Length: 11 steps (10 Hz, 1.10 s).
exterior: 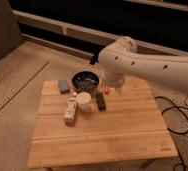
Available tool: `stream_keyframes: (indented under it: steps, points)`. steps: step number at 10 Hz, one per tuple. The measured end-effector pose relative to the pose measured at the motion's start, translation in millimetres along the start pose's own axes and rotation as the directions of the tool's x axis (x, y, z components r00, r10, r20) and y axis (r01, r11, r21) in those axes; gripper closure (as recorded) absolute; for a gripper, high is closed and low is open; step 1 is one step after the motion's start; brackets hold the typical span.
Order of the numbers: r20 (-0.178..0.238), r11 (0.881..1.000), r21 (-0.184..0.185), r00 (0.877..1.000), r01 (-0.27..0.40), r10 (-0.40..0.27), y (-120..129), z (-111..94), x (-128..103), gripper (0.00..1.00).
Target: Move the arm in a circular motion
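Note:
The large cream-white arm (157, 65) reaches in from the right edge. It bends at a rounded joint (118, 54) above the back of the wooden table (107, 135). A short segment drops from that joint toward the table's back right. The gripper (118, 90) is at the lower end of it, just right of the dark bowl (85, 81) and beside a small orange-red item (107, 90). The gripper holds nothing that I can see.
On the table's back half are a blue sponge (63, 86), a white cup (84, 102), a pale bottle lying down (70, 110) and a black block (101, 101). Black cables (179, 117) lie on the floor at the right. A low ledge (62, 30) runs behind.

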Motion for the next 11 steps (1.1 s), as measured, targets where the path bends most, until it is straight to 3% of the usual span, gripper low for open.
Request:
stream_keyframes:
  steps: [4, 7, 9, 11]
  points:
    - [-0.017, 0.998, 0.050, 0.999, 0.031, -0.030, -0.9, 2.2, -63.6, 0.35]
    - [-0.026, 0.993, 0.055, 0.994, 0.105, -0.104, 36.4, 12.6, -94.3, 0.35]
    - [-0.032, 0.980, 0.076, 0.983, 0.183, -0.181, 73.8, 15.2, -107.8, 0.35]
    - [-0.043, 0.959, 0.094, 0.963, 0.268, -0.265, 120.5, 16.4, -111.2, 0.35]
